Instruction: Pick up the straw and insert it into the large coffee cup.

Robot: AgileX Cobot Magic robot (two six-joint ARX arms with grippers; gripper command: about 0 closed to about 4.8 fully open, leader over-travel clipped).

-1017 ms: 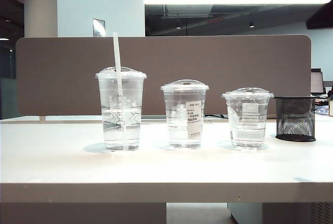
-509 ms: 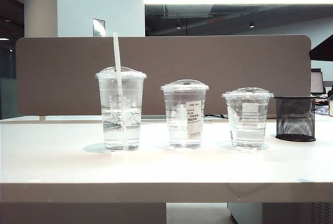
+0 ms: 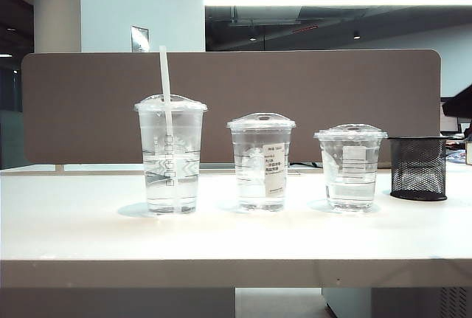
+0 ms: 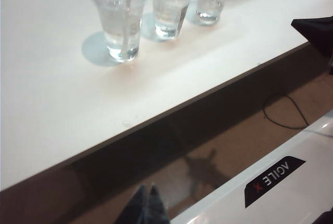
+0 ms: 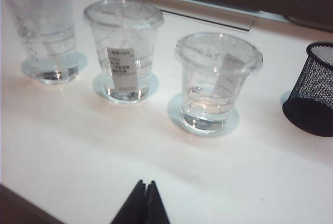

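Observation:
The large coffee cup [image 3: 169,157] stands leftmost of three clear lidded cups, part full of water. The white straw [image 3: 165,74] goes through its domed lid, stands nearly upright and rises well above it; nothing holds it. The left wrist view shows this cup [image 4: 118,18] and straw [image 4: 128,0] far off. My left gripper [image 4: 147,187] is shut and empty, off the table's front edge over the floor. My right gripper [image 5: 145,183] is shut and empty, low over the table's front part, in front of the cups. The large coffee cup [image 5: 44,26] is off to one side of it.
A medium cup with a white sticker [image 3: 260,163] and a short cup [image 3: 350,167] stand to the right of the large one. A black mesh pen holder [image 3: 418,168] sits at the far right. A dark part of the right arm [image 3: 461,102] shows at the right edge.
The dark shape of the right arm at the exterior view's right edge has sunk from the top corner to about mid-height. Cups and straw have not moved.

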